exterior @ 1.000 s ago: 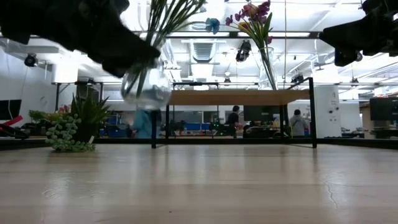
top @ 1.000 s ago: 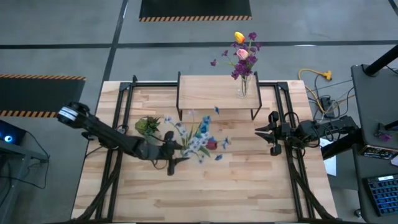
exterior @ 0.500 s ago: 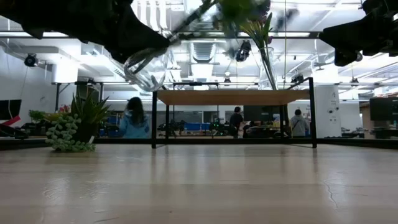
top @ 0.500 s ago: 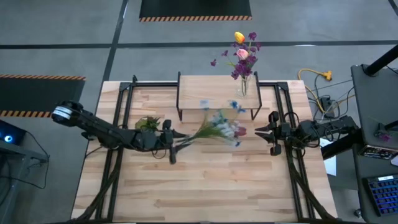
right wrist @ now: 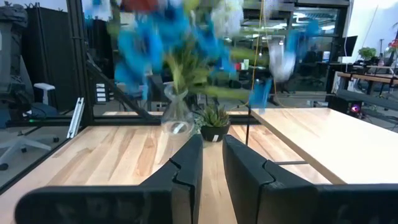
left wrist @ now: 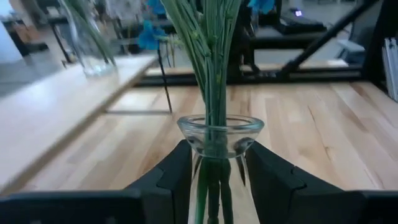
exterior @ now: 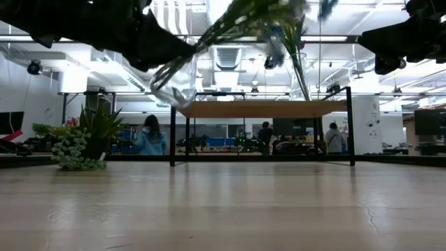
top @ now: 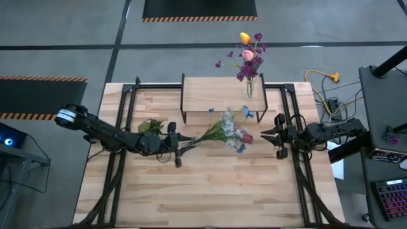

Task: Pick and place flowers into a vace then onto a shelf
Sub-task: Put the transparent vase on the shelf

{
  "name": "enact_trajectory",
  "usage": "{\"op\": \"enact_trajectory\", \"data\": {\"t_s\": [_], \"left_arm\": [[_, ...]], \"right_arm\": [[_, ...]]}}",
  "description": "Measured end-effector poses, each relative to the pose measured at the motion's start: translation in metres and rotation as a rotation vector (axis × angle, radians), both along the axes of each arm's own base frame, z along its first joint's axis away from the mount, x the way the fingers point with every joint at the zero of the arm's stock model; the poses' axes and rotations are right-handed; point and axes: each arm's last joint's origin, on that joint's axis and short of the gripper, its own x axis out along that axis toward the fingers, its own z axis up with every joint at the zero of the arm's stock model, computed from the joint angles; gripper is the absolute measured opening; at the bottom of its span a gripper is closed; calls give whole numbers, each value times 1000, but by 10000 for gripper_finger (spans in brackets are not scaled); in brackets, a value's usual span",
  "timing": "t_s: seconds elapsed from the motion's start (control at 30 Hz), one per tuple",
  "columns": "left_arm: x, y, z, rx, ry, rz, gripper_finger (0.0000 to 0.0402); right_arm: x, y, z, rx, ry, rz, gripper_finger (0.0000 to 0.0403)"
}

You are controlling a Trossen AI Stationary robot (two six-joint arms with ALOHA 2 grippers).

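Left gripper [top: 180, 142]: fingers clamped on a glass vase [left wrist: 219, 138] of blue flowers [top: 232, 129], now tipped toward three o'clock, blooms nearer the shelf [top: 213, 94] than a second ago; delivery underway.
Right gripper [top: 267, 135]: idle at three o'clock, fingers narrow, empty.
Vase base hidden; blooms blurred.

Robotics lab in an open industrial hall

Grey concrete floor [top: 63, 38] with hazard-striped mats [top: 200, 9], exposed ceiling ducts [exterior: 226, 56], workbenches with monitors [exterior: 426, 123], people [exterior: 148, 136] far behind the wooden surface [top: 210, 184].
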Motion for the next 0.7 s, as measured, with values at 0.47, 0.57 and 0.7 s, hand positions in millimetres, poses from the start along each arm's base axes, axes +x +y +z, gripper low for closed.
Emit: {"op": "enact_trajectory", "data": {"t_s": [0.47,0.57,0.7], "left_arm": [[4,30,18,15,-179,198,109],[4,38,21,17,-203,229,108],[5,50,23,17,-230,275,108]], "right_arm": [[0,0,0,2,0,1,54],[0,0,0,1,1,1,54],[0,0,0,2,0,1,54]]}}
